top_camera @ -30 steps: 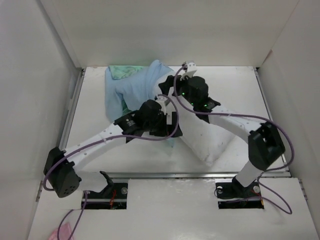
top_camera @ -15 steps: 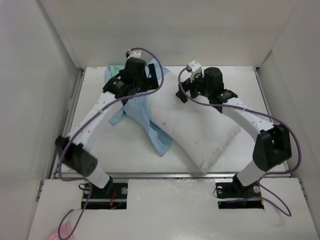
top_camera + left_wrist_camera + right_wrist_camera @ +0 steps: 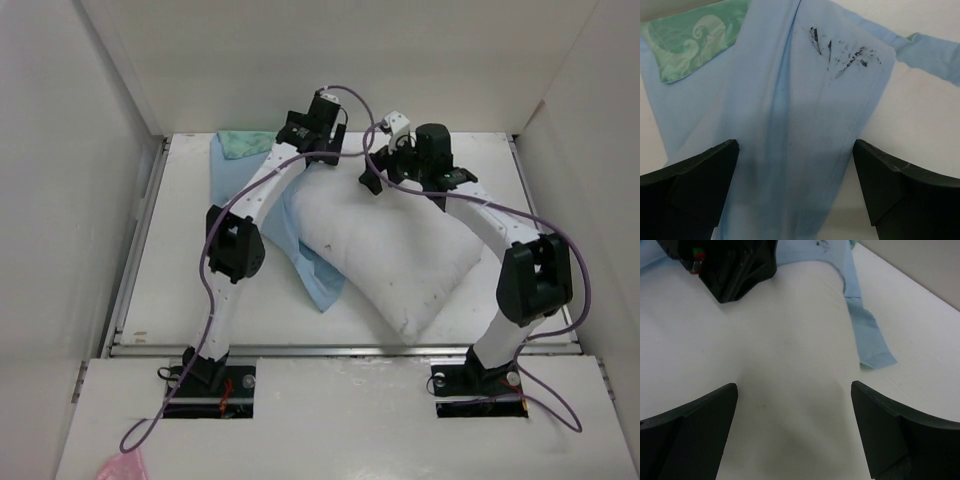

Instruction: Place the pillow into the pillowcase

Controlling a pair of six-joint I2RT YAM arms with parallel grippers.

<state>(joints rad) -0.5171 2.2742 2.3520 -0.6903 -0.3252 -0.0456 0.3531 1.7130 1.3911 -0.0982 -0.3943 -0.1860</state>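
The white pillow (image 3: 400, 250) lies slanted across the middle and right of the table. The pale blue pillowcase (image 3: 245, 195) lies at its back-left end, with a teal-green patterned corner (image 3: 245, 142) showing. One blue flap runs along the pillow's left edge (image 3: 318, 275). My left gripper (image 3: 300, 152) is open and empty above the pillowcase (image 3: 780, 125), at the pillow's back-left end. My right gripper (image 3: 372, 174) is open and empty above the pillow (image 3: 790, 390). The right wrist view shows the left gripper's black body (image 3: 730, 265) just ahead.
White walls close in the table on the left, back and right. A metal rail (image 3: 340, 350) runs along the near edge. The pillowcase has black scuff marks (image 3: 845, 52). A blue flap end (image 3: 872, 352) lies on bare table beside the pillow.
My left arm has swung from low over the table's middle out to the back left, then to the back centre beside my right gripper. The right gripper shifted slightly to the right and down.
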